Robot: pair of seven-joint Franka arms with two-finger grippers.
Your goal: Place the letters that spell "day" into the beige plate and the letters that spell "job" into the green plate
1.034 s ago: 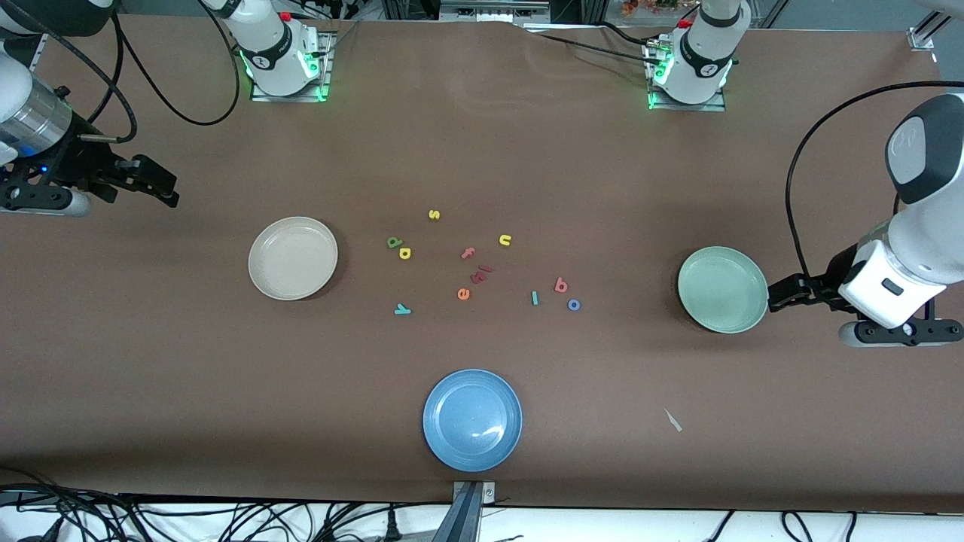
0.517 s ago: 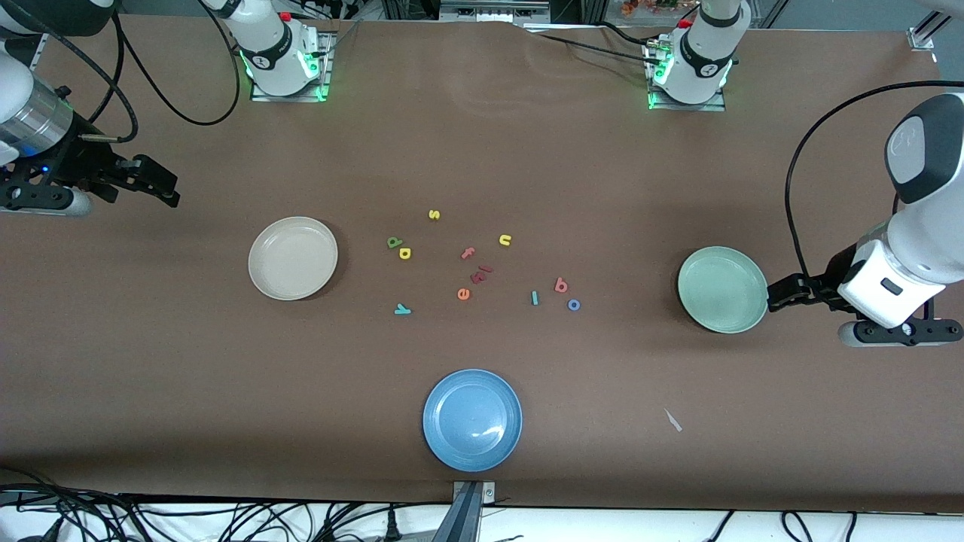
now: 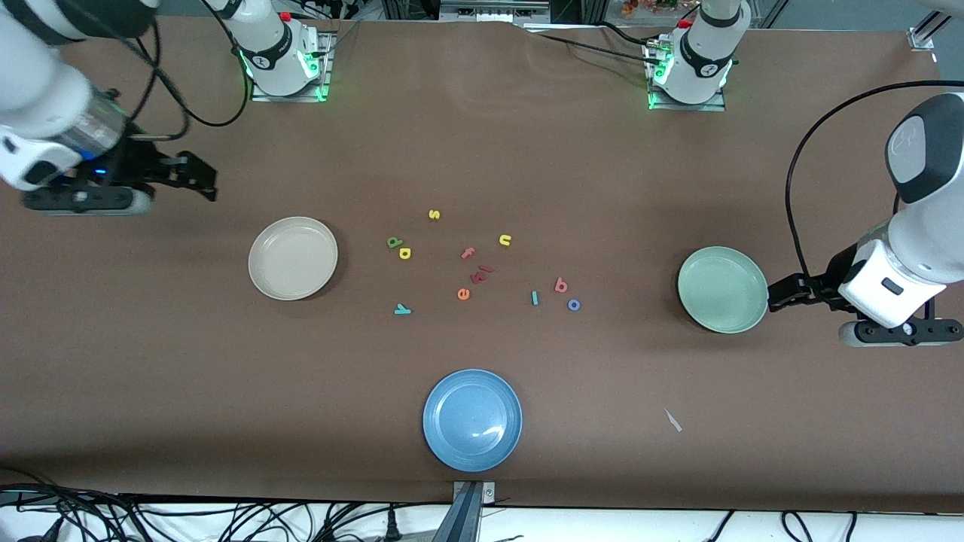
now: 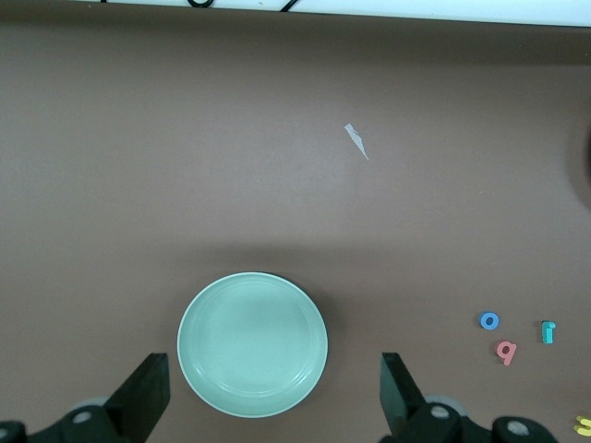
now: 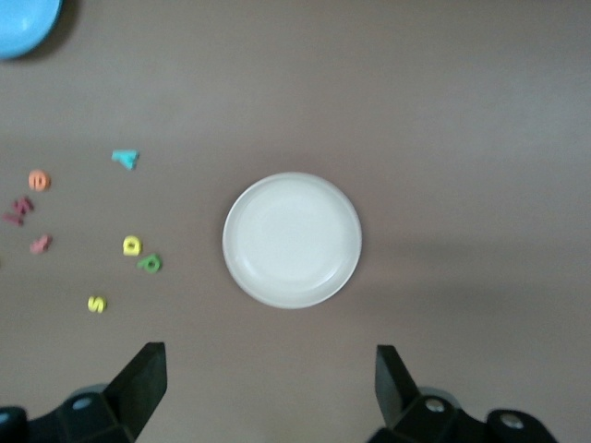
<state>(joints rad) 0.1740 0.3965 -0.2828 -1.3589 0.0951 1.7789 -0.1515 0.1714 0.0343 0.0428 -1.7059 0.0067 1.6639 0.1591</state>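
Both arms run off the frame edges in the front view, and the red letters mid-worktop are too jumbled to read. Right gripper [image 3: 197, 175] hangs near its end of the worktop, jaws wide and empty — the beige plate [image 3: 293, 258] sits close by, with green "d" [image 3: 394, 242], yellow "a" [image 3: 404, 254] and teal "y" [image 3: 402, 309] toward the middle. Left gripper [image 3: 783, 293], jaws open, hovers at the rim of the green plate [image 3: 721, 289] — "j" [image 3: 535, 298], "b" [image 3: 561, 285] and "o" [image 3: 574, 305] lie well apart from it.

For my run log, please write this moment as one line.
right tool: open, above table by beige plate | left tool: open, by green plate | plates: empty
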